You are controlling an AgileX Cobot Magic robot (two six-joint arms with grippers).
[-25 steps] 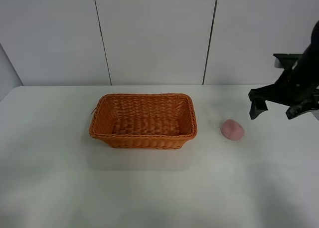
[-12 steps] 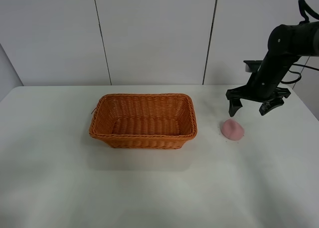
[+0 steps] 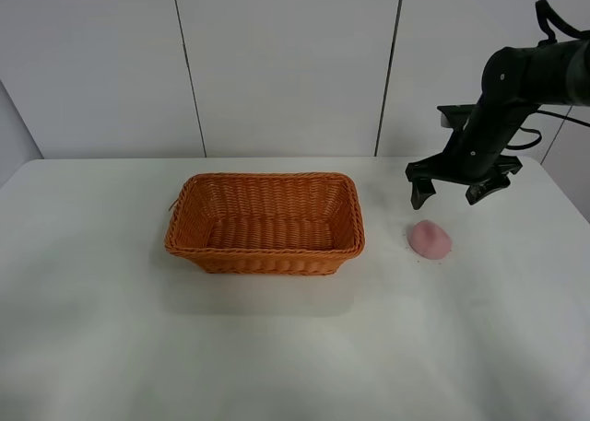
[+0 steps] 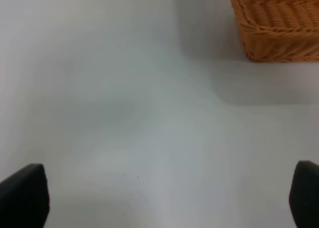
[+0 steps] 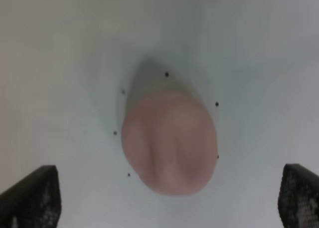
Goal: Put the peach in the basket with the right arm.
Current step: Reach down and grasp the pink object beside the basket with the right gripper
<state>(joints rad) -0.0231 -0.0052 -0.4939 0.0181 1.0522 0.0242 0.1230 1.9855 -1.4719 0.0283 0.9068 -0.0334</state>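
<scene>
Right gripper (image 3: 449, 194): jaws wide apart, empty, hanging just above peach (image 3: 430, 239). Peach lies on table (image 3: 295, 347), apart from basket (image 3: 267, 176). Likely light, matte, perhaps soft; pinch gently across the rounded middle

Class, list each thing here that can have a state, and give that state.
Basket: upright, empty.
Peach: lying on the table right of the basket, not gripped.
Right gripper: open, hanging above the peach.
Left gripper: open, holding nothing.
</scene>
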